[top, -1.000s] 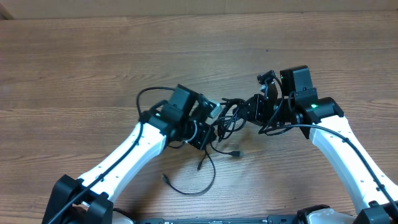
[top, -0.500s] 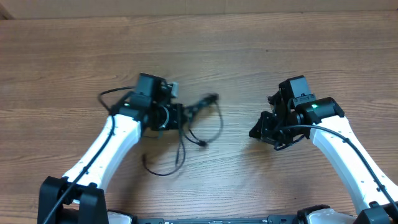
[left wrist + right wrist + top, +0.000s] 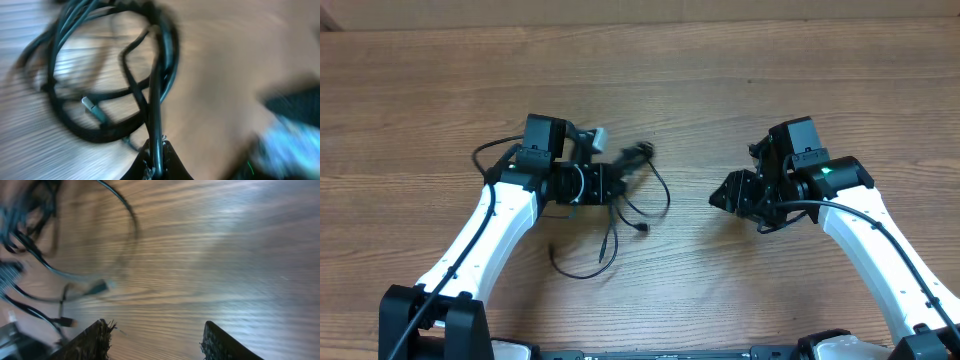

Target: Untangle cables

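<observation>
Left claw is clenched on one strand of the thin black flexible cables, their knot of loops bunched at its tip near the centre, above the brown wooden bench, a loose tail trailing toward seven. Right claw, out at three o'clock, is released and empty, well apart from them. These cords look light, limp and slick, likely to drag rather than hold shape, so take them near a silver-tipped plug or free end, not mid-knot.
</observation>
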Robot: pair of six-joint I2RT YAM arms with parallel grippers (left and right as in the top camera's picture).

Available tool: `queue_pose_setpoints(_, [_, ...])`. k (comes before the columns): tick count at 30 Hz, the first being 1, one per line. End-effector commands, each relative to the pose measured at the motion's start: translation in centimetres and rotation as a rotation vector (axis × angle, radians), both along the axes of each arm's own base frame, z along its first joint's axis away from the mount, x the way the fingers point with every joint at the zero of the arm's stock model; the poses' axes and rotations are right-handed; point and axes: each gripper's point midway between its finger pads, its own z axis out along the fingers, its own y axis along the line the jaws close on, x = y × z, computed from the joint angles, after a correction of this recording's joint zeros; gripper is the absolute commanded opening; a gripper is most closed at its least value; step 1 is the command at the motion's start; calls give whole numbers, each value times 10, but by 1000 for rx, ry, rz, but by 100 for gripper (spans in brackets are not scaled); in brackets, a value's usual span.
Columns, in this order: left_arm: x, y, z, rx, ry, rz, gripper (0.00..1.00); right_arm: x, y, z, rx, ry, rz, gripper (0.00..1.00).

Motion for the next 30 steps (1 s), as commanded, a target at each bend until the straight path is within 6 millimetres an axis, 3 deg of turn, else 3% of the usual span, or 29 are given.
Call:
queue_pose_setpoints(1, [-34,-38,55,-347,-241,-383,4,-1,21,22,144,-28,44,58])
queue_pose_setpoints(7, [-22,-32,74,-436,-280,-358,4,0,38,37,262,-50,89,47])
queue_pose_setpoints(13, [2,-15,82,-468,-144,-187,4,2,38,38,263,-59,89,48])
queue_pose_setpoints(20, [12,-7,91,-529,24,-70,4,5,39,40,267,-76,94,68])
queue_pose_setpoints(26, [9,-11,120,-643,72,-125,4,4,58,43,280,-119,158,77])
queue_pose_setpoints(30, [9,-12,131,-673,97,-136,4,12,70,41,262,-147,144,79])
